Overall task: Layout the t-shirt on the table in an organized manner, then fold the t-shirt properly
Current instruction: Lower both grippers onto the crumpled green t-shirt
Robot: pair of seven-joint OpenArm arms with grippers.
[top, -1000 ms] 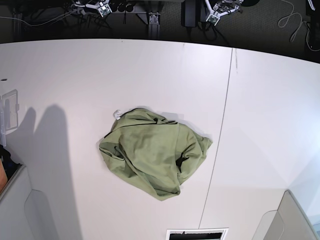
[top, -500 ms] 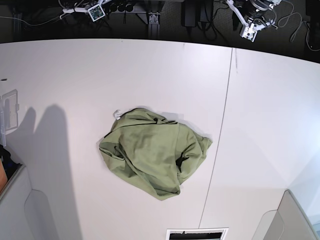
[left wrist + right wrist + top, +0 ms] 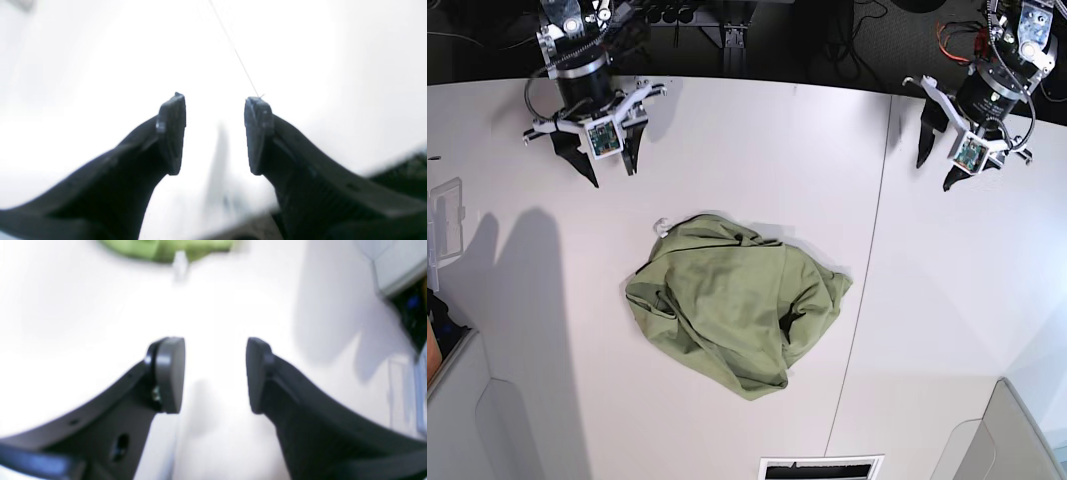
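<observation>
The olive-green t-shirt (image 3: 737,305) lies crumpled in a heap in the middle of the white table (image 3: 757,140), a small white tag (image 3: 662,228) at its upper left edge. In the base view my right gripper (image 3: 609,167) hovers over the far left of the table, well short of the shirt. It is open and empty in its wrist view (image 3: 215,373), where the t-shirt (image 3: 166,248) shows blurred at the top. My left gripper (image 3: 939,166) hangs over the far right by the seam (image 3: 872,270). It is open too, with nothing between its fingers (image 3: 215,133).
Grey bins sit at the near left corner (image 3: 467,420) and near right corner (image 3: 1017,440). A clear plastic piece (image 3: 445,225) lies at the left edge and a vent slot (image 3: 820,468) at the near edge. Beyond the far edge are cables and dark floor.
Both arms have swung in from beyond the far edge and now hang over the table. The left gripper's fingers have spread wider. The t-shirt has not moved.
</observation>
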